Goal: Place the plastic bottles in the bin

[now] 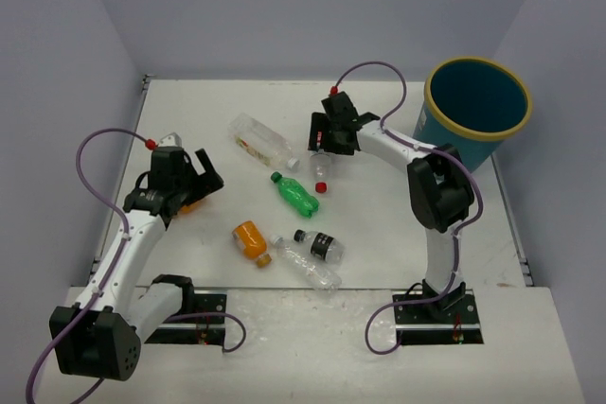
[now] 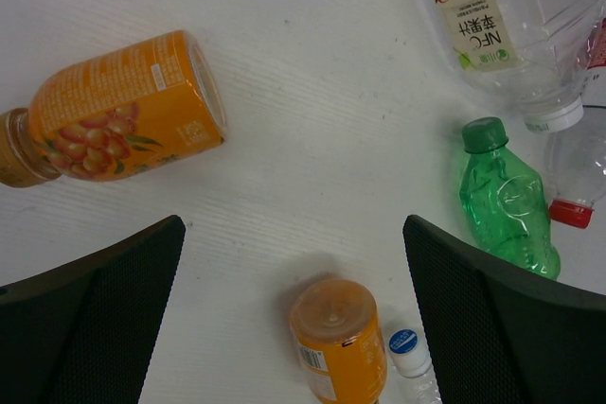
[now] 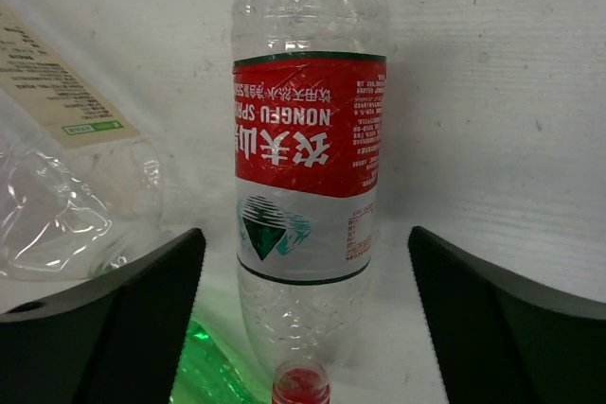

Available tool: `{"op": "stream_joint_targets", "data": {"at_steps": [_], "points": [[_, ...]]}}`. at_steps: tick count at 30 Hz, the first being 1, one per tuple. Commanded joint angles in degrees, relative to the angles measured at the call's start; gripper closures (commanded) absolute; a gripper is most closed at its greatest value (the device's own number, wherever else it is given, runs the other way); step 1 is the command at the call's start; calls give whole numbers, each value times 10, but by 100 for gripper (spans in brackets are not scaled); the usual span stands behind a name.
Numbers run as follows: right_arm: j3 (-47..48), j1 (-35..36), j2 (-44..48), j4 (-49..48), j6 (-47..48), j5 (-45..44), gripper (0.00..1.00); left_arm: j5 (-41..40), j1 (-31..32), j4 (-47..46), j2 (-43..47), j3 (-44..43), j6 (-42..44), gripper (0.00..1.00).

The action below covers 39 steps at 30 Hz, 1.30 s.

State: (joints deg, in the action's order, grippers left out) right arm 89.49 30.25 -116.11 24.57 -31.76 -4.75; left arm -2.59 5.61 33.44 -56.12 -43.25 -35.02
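Observation:
The teal bin (image 1: 443,130) with a yellow rim stands at the far right. My right gripper (image 1: 327,144) is open and hovers over a clear red-label bottle (image 3: 308,158) that lies between its fingers (image 3: 305,234), red cap (image 1: 321,184) toward me. My left gripper (image 1: 201,183) is open at the left, over bare table (image 2: 294,234). An orange bottle (image 2: 123,106) lies just ahead of it, partly hidden under it from above (image 1: 193,204). A second orange bottle (image 1: 250,239) lies mid-table and shows in the left wrist view (image 2: 339,338).
A green bottle (image 1: 295,193), a large clear pale-label bottle (image 1: 260,139), a black-label bottle (image 1: 320,245) and a clear blue-capped bottle (image 1: 311,269) lie mid-table. Grey walls enclose the table at the back and sides.

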Motion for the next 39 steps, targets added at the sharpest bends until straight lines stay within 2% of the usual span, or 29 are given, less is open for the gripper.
{"op": "stream_joint_targets", "data": {"at_steps": [1, 2, 9, 11, 18, 22, 25, 30, 34, 39], "points": [[20, 3, -17, -9, -28, 14, 26, -7, -4, -19, 18, 14, -10, 0], [18, 3, -19, -13, -30, 14, 30, -7, -4, -19, 20, 15, -9, 0], [11, 4, -25, -10, -39, -4, 30, -33, -4, 3, 55, 9, -15, 0], [1, 4, -27, -12, -44, -7, 37, -40, -4, 9, 76, 7, -15, 0], [-26, 7, -4, -40, -50, -3, 73, -44, -4, 42, 118, -6, -15, 0], [-31, 7, 44, -47, -30, -22, 84, -35, -4, 45, 134, -8, -19, 0], [-28, 7, 86, -45, 2, -54, 87, -27, -4, 43, 139, -9, -17, 0], [-10, 2, 198, -56, 97, -196, 89, -32, -4, 51, 136, -13, -11, 0], [29, -41, 270, -69, 180, -294, 88, -39, -4, 47, 135, -11, -11, 0], [71, -109, 320, -71, 232, -405, 86, -44, -4, 32, 126, -1, -12, 0]]}}
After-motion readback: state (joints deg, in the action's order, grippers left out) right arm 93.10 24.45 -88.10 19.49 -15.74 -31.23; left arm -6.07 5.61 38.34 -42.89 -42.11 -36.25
